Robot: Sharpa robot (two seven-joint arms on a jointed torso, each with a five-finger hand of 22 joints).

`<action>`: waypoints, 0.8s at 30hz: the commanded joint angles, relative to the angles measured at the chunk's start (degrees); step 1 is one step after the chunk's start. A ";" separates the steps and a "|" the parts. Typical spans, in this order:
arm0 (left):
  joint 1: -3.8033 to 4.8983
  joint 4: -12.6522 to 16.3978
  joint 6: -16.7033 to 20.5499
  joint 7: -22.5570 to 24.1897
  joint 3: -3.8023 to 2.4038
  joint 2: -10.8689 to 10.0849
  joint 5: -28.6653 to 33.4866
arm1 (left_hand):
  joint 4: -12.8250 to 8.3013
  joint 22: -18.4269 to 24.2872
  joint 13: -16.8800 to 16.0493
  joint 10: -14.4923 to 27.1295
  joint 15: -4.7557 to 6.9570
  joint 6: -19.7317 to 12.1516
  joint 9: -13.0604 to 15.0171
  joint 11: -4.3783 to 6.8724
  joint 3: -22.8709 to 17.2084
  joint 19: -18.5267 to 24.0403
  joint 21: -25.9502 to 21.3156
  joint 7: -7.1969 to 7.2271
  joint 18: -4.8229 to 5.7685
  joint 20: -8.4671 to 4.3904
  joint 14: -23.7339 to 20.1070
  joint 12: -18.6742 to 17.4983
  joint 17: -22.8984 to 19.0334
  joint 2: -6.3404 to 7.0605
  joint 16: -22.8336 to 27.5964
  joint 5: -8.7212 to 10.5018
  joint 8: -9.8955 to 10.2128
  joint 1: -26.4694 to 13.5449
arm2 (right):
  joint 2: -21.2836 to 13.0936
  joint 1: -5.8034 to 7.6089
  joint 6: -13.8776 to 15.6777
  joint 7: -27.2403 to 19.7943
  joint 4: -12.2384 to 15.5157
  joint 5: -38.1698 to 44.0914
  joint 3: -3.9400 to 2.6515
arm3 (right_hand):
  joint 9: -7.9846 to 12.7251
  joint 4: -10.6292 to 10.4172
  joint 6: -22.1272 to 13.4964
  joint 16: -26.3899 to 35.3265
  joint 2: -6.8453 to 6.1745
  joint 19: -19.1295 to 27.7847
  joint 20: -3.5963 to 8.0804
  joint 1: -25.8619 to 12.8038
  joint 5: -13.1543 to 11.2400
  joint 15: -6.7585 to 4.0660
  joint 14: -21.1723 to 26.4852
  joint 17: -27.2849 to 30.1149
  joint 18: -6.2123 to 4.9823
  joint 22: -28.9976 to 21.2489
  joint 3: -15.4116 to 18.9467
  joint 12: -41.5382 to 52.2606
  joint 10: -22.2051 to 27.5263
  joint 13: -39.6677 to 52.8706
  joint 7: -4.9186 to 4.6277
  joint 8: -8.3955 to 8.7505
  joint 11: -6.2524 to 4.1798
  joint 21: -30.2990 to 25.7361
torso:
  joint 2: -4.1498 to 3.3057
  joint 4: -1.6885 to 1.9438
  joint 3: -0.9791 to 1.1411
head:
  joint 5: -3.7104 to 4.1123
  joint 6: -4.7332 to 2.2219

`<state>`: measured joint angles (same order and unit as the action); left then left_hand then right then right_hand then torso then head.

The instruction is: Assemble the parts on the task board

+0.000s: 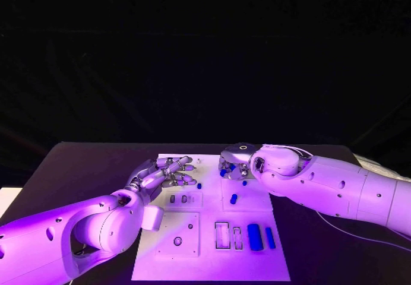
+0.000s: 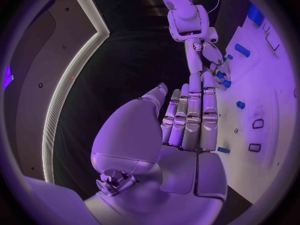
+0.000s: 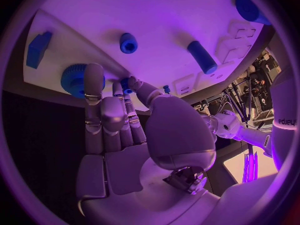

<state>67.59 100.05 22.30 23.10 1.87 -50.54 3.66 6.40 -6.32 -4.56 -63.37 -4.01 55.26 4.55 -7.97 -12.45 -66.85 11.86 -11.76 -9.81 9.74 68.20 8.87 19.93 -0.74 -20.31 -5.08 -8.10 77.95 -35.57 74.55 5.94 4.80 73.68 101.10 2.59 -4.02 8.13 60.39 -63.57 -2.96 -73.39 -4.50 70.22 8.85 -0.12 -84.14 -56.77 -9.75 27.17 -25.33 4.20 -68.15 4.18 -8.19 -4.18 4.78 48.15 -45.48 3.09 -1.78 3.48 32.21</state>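
The white task board (image 1: 205,261) lies mid-table. My right hand (image 1: 233,167) hovers over its far right part; in the right wrist view its thumb and a finger pinch a small blue part (image 3: 127,84) beside a blue gear (image 3: 75,80). My left hand (image 1: 168,173) floats over the board's far left part with its fingers straight, its thumb apart and nothing in it (image 2: 187,122). A blue peg (image 1: 233,199) stands mid-board. A thick blue cylinder (image 1: 254,237) and a thin blue bar (image 1: 271,237) lie near the front right.
Rectangular slots (image 1: 222,234) and a small oval hole (image 1: 177,241) mark the board's front half. On the board near the right hand sit a blue block (image 3: 39,49), a round blue peg (image 3: 129,43) and a blue cylinder (image 3: 202,57). Black table (image 1: 85,166) surrounds the board.
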 commanded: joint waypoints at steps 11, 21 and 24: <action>0.08 0.26 -1.62 -0.35 -0.05 0.05 0.16 | -0.11 0.01 0.15 0.58 -0.10 -0.41 0.09 0.08 -1.56 0.04 -0.49 -0.05 -0.43 0.26 -0.73 0.52 0.48 0.79 -0.81 -0.17 -0.40 -0.13 | 0.64 0.01 2.65 0.19 -0.36 0.39 -0.02 | -0.71 -1.73 2.92 -4.68 0.26 -2.28 0.17 0.35 -1.81 -0.68 -2.66 -4.65 1.31 10.34 -0.76 0.58 -1.76 0.46 0.72 -0.84 -0.86 8.51 | -0.62 0.10 -0.02 | 0.00 -0.05; 0.08 0.00 -1.52 -0.46 -0.05 -0.14 0.16 | -0.36 -0.02 0.21 0.66 -0.10 -0.49 0.11 0.07 -2.25 0.04 -0.54 -0.07 -0.43 0.25 -0.97 0.61 0.69 1.02 -1.06 -0.15 -0.50 -0.23 | 0.12 -0.01 12.49 1.32 0.96 -1.37 -0.96 | -1.71 -2.50 5.32 -6.20 1.46 -3.44 0.39 1.52 -3.07 -1.60 -2.47 -5.97 2.05 16.02 -1.31 1.08 -4.14 1.14 1.53 -1.97 -1.82 13.10 | -0.80 0.16 -0.07 | -0.13 -0.28; 0.08 -0.21 -1.39 -0.34 -0.05 -0.21 0.16 | -0.43 -0.02 0.22 0.68 -0.10 -0.51 0.11 0.07 -2.41 0.04 -0.55 -0.07 -0.43 0.25 -1.02 0.63 0.74 1.07 -1.12 -0.15 -0.52 -0.25 | 0.54 0.00 13.97 2.55 0.74 -1.39 -1.11 | -1.86 -2.46 5.46 -5.76 1.51 -4.01 0.40 1.83 -3.09 -1.63 -2.27 -5.34 2.40 18.33 -1.43 0.99 -4.27 1.21 1.55 -2.03 -1.87 14.70 | -0.83 0.21 -0.11 | -0.22 -0.30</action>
<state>67.60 99.89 21.94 22.55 1.87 -50.76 3.70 5.89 -6.33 -4.39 -62.96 -4.20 55.27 4.59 -7.97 -14.52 -66.85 11.53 -11.76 -9.81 9.74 67.60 9.16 20.62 -0.21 -21.07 -5.08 -8.33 77.86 -35.27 74.56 15.09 5.44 74.48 100.13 1.52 -4.86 5.89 65.28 -69.61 -2.20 -77.15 -4.12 71.77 5.95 -1.36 -83.93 -62.23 -7.94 45.00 -26.55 5.08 -71.96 5.29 -6.79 -5.57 3.00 62.49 -46.24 3.24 -1.85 3.34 31.95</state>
